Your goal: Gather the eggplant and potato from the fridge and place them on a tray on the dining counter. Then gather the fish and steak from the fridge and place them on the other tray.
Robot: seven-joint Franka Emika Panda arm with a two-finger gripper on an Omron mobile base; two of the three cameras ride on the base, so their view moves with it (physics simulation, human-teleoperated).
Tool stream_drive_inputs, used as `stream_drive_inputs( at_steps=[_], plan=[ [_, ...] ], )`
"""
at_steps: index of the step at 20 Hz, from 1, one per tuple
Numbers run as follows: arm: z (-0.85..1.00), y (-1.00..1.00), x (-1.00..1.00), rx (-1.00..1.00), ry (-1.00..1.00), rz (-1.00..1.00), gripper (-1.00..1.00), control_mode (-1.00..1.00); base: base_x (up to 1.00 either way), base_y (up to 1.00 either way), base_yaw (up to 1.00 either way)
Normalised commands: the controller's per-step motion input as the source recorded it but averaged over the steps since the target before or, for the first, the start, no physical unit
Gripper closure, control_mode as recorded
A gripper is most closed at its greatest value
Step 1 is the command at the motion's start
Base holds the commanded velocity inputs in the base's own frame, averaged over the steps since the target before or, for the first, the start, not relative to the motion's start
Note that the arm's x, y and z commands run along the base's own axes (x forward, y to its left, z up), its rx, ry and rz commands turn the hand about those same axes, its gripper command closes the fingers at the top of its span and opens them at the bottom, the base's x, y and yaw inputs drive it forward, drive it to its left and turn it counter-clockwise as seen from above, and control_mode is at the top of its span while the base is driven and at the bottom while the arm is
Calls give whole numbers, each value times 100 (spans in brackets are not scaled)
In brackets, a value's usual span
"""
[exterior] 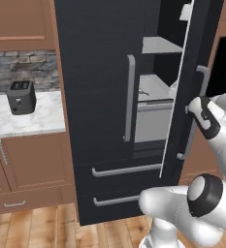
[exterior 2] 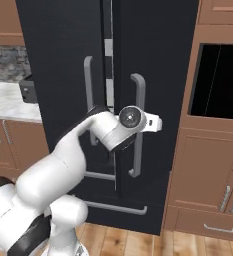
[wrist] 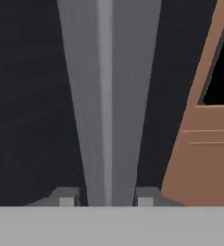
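The black fridge (exterior: 97, 87) stands in front of me with its right door (exterior: 189, 72) swung partly open. White shelves (exterior: 160, 46) and a pale drawer (exterior: 153, 118) show in the gap. My gripper (wrist: 104, 199) is shut on the right door's silver vertical handle (wrist: 106, 96), which runs up between the two fingertips (wrist: 68, 198). In the right base view the hand sits at that handle (exterior 2: 138, 95), about halfway up it. The eggplant, potato, fish, steak, both trays and the dining counter are out of view.
A dark toaster (exterior: 21, 97) sits on the marble wall counter (exterior: 37, 121) to the left. A black built-in microwave (exterior 2: 220, 82) in wood cabinetry stands close on the fridge's right. Two fridge drawers with bar handles (exterior: 126, 170) lie below the doors.
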Motion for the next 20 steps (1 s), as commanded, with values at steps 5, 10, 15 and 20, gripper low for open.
stream_drive_inputs(
  at_steps=[5,10,15,20],
  plan=[
    [3,-26,-80,0,-4,-9,-100,-100,0,0,0],
    [30,-23,-93,0,-7,-22,-100,-100,0,0,0],
    [66,10,-99,-2,-2,-10,-100,-100,0,0,0],
    [48,64,-86,-23,4,0,-100,-100,0,0,0]
  ],
)
